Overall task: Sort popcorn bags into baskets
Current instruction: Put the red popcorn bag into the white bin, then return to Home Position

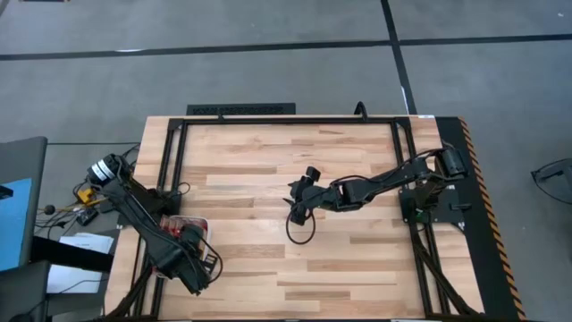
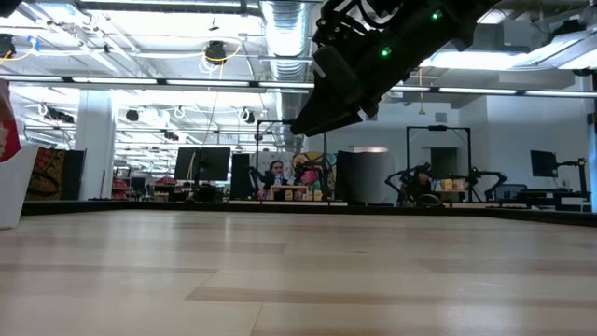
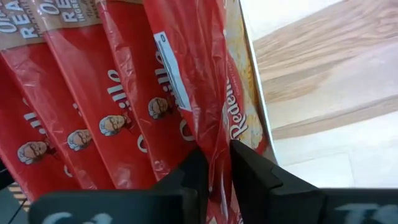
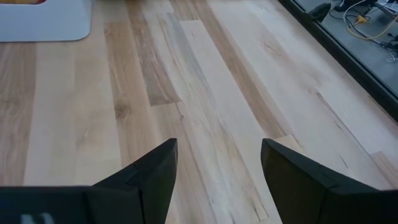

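Your left tool (image 3: 214,165) is pinched shut on one popcorn bag (image 3: 199,81), the end one of a row standing in the tray (image 1: 183,224) at the worktop's (image 1: 268,179) left edge. Let the pinch open. Beyond the tray, mid-worktop, your right tool (image 4: 217,165) waits open and empty.
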Robot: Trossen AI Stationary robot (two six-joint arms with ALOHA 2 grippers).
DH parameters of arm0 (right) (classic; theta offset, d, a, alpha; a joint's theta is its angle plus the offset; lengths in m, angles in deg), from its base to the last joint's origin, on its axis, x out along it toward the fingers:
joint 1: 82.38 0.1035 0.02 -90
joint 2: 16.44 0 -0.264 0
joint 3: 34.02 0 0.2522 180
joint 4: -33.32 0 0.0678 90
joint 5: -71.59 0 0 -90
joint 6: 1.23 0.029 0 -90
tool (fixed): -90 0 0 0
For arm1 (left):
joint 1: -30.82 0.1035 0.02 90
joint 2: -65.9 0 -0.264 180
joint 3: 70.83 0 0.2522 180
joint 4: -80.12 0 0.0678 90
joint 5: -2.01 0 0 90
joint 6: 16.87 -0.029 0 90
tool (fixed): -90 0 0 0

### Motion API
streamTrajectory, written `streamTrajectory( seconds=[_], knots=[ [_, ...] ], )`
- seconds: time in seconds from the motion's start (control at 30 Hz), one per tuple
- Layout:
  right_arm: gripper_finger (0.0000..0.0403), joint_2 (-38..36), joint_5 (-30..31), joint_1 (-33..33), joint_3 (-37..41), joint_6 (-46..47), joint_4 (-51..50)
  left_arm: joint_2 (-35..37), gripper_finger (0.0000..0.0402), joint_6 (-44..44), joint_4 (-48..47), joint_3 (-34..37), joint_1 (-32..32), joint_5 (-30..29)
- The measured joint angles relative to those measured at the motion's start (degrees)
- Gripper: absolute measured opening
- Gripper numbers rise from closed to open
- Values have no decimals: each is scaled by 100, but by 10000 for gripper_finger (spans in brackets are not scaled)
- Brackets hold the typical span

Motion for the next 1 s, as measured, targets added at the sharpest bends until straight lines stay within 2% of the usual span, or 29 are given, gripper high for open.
streamTrajectory(
  seconds=[0.33, 0.5, 0.63, 0.7, 0.8, 0.87, 1.0],
  knots=[
    [255, 0, -9, 8, 0, 16, 2, 13, 56, -217, -451, -332, 18, -56],
    [255, 0, -7, 43, 0, 17, -4, 13, 95, -309, -944, -477, -20, 237],
    [255, 0, -4, 82, 0, 16, -92, 13, 130, -500, -1638, -947, -20, 239],
    [255, 0, -1, 89, 0, 16, -142, 24, 145, -524, -1646, -1178, -24, -212],
    [255, 0, 18, 114, 0, 15, -202, 44, 159, -792, -1638, -1509, -24, -1214],
    [255, -24, 33, 172, 2, -8, -216, 53, 162, -992, -1624, -1622, -22, -2234],
    [255, -412, 15, 430, 43, -318, -206, 48, 157, -1684, -1260, -1518, -10, -4695]
  ],
)
